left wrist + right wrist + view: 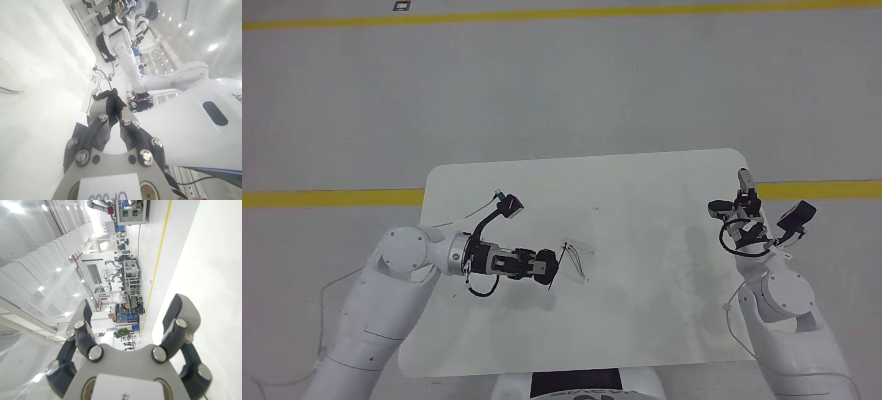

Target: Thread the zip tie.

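Left claw [550,266] [113,96]: closed, tips pressed together; sits low over the table [662,320], left of its middle.
Left claw build: flat grey metal plates, black curved links, round silver rivets. Fingertips [111,106] wrapped in black, crumpled, cloth-like stuff that bunches to a knot at the very end.
Zip tie [577,258]: thin black strand, bent into a loose kinked shape, held in the left claw's tip.
Right claw [730,195] [130,306]: spread wide, nothing between the fingers; held by the table's right edge, well apart from the zip tie.
Right claw build: rounded grey finger shells faced with black ribbed pads [170,311], same riveted black links.
Table: white, smooth, matte top with rounded corners; near edge visible in the top view.
Hard to make out: which end of the zip tie is head and which is tail.
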You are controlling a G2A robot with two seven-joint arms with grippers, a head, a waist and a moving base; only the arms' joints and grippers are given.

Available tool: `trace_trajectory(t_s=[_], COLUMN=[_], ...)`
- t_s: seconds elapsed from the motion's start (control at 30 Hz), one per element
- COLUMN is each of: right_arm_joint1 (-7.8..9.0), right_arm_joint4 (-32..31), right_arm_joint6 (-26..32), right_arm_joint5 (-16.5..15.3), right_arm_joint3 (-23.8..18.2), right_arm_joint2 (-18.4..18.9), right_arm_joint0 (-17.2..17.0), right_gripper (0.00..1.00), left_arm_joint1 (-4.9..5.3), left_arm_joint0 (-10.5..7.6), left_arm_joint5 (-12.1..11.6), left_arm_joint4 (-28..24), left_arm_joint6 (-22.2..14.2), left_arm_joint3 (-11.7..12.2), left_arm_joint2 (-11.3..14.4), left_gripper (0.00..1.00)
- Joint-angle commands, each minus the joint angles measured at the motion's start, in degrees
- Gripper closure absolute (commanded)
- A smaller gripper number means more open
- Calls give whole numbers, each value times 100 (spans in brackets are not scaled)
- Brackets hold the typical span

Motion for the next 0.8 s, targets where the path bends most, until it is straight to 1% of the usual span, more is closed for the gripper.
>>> trace_trajectory(t_s=[0.0, 0.33, 0.4, 0.43, 0.5, 0.57, 0.63, 0.67, 0.73, 0.77], right_arm_joint1=[0, 0, 3, 15, 26, 39, 42, 40, 34, 30], right_arm_joint4=[0, 0, -53, -191, -327, -562, -721, -824, -1007, -1176], right_arm_joint6=[0, 0, 143, 377, 639, 1014, 1266, 1429, 1591, 1695], right_arm_joint5=[0, 0, 22, 92, 238, 475, 656, 765, 968, 1101], right_arm_joint3=[0, 0, -77, -194, -349, -560, -644, -662, -595, -530], right_arm_joint2=[0, 0, -22, -50, -101, -275, -453, -606, -832, -1001], right_arm_joint0=[0, 0, 25, 53, 101, 224, 361, 486, 671, 800], right_gripper=[0, 0, 0, 0, 0, 0, 0, 0, 0, 0], left_arm_joint1=[1, 1, 1, 1, 1, 1, 1, 1, 1, 1], left_arm_joint0=[0, 0, 0, 0, 0, 0, 0, 0, 0, 0], left_arm_joint5=[0, 0, 0, 0, 0, 0, 0, 0, 0, 0], left_arm_joint4=[10, 10, 10, 10, 10, 10, 10, 10, 10, 10], left_arm_joint6=[0, 0, 0, 0, 0, 0, 0, 0, 0, 0], left_arm_joint3=[-3, -3, -3, -3, -3, -3, -3, -3, -3, -3], left_arm_joint2=[2, 2, 2, 2, 2, 2, 2, 2, 2, 2], left_gripper=[100, 100, 100, 100, 100, 100, 100, 100, 100, 100])
